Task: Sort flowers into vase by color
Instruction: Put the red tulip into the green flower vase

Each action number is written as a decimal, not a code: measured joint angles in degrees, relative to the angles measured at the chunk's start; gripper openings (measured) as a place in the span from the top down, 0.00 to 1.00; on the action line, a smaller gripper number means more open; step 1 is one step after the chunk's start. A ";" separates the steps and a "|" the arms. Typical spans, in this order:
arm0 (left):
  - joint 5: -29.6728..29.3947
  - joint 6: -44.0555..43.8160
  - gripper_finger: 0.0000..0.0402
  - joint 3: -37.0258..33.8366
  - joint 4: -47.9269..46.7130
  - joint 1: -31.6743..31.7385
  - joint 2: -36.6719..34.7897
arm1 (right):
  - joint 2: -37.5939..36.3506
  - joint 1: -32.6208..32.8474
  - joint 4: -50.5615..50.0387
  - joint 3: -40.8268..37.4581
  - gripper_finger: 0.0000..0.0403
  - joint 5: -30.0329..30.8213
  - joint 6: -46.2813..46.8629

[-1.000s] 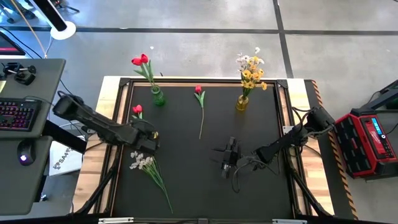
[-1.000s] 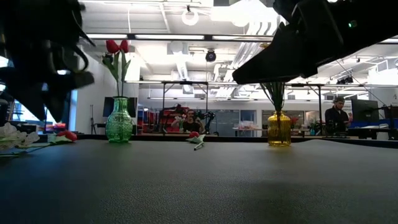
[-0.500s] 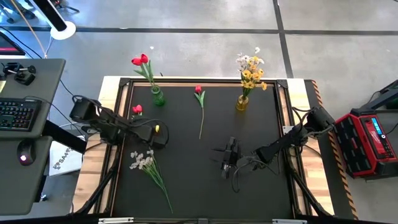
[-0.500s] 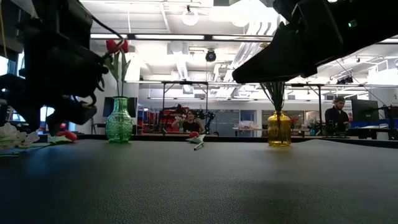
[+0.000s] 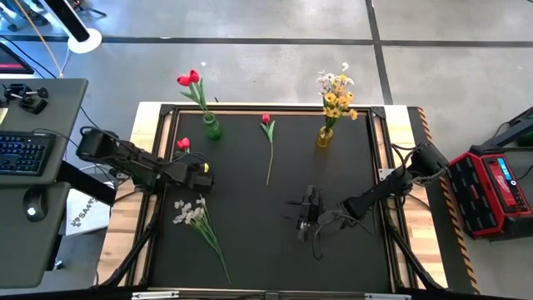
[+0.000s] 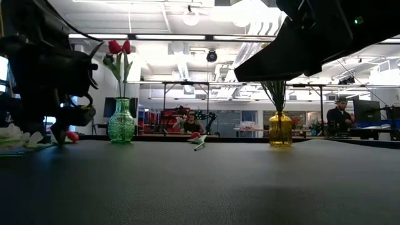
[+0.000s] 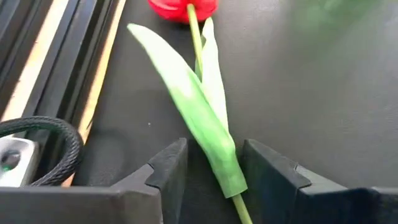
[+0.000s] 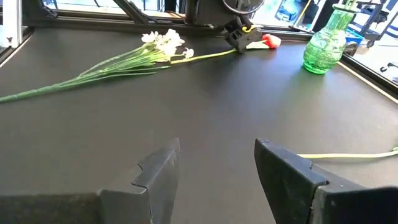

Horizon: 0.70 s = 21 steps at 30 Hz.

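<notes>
Right claw (image 5: 309, 205) idles low over mid-table (image 5: 333, 242), fingers spread, nothing between them. In front of it lies the white spray (image 5: 191, 213), stem trailing toward the near edge.

Left claw (image 7: 211, 168) is down over a red tulip (image 7: 184, 7) lying at the table's left edge; fingers parted, straddling leaf and stem, not closed on them yet.

Farther back: another loose tulip (image 5: 266, 120) lies mid-table, the green vase (image 5: 211, 129) already holds two reds, and the yellow vase (image 5: 324, 137) holds yellow and white blooms.

Risks, my read:
- The claw closes mostly on the broad leaf, not the stem. A soft leaf folds, and the flower may hang crooked or slip on lift.
- The tulip sits right beside the frame rail, so the outer finger could snag it.
- The long, floppy stem could clip the vase neck and tip it.

Views: only the left wrist camera shows the straddle. From overhead the arm covers the stem, leaving just the red head visible. The low view gives only dark silhouettes of the arms but shows both vases upright.
</notes>
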 joint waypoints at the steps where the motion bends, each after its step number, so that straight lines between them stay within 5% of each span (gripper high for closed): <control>1: -0.30 -0.02 0.64 -0.32 0.51 0.00 -0.12 | 0.00 -0.01 0.10 0.00 0.51 0.00 -0.02; 13: 0.21 6.23 0.97 -0.17 2.70 0.09 -2.03 | 0.00 -0.02 2.09 0.00 0.51 -0.15 0.24; 21: -8.67 16.38 0.99 4.60 2.01 -0.42 -10.95 | 0.00 -0.02 2.07 0.00 0.51 -0.15 0.38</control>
